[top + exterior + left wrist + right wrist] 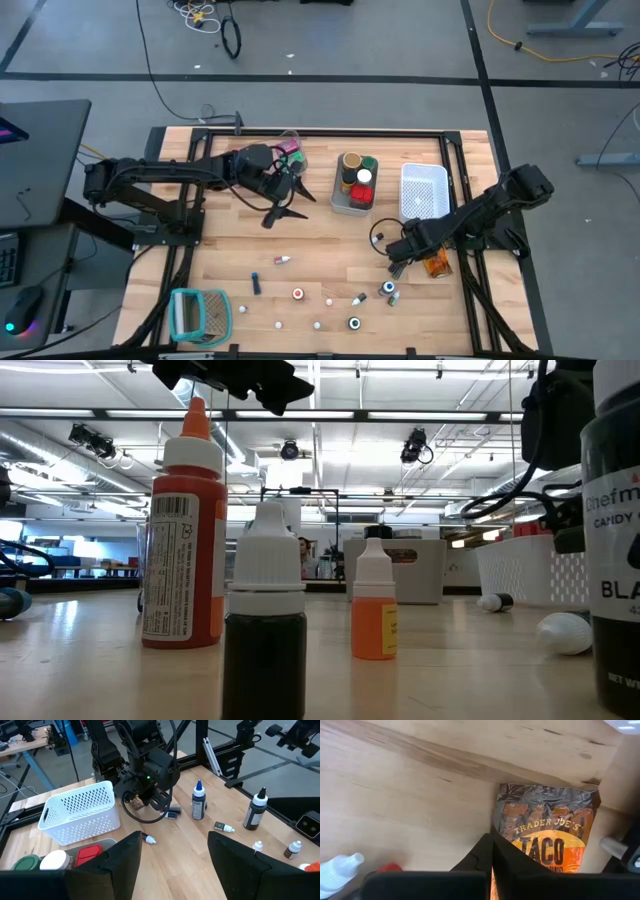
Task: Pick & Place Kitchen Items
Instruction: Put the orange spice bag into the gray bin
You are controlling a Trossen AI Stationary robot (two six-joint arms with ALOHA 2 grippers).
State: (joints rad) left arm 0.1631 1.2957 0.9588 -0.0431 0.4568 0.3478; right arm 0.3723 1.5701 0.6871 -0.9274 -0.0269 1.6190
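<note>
Just below the white basket (424, 190), at the table's (320, 245) right edge, we find the right gripper (397, 262) low over the wood, its two fingers pressed flat together. In its wrist view the orange taco packet (555, 832) lies flat just beyond the fingertips, its crimped silver end pointing away from the fingers and its long axis running on in line with them. The closed tips meet at the packet's near left edge; we cannot tell whether they pinch any of it. From above, the same packet (436, 265) lies just outside the gripper, beneath the basket's lower right corner.

Left of the basket stands a grey bin (353, 184) holding jars, and further left again the left gripper (283, 207) hangs above the table with its fingers spread wide and nothing between them.

Below the basket, toward the front edge, small bottles stand or lie scattered; one blue-capped bottle (388, 288) stands upright close to the right gripper.
</note>
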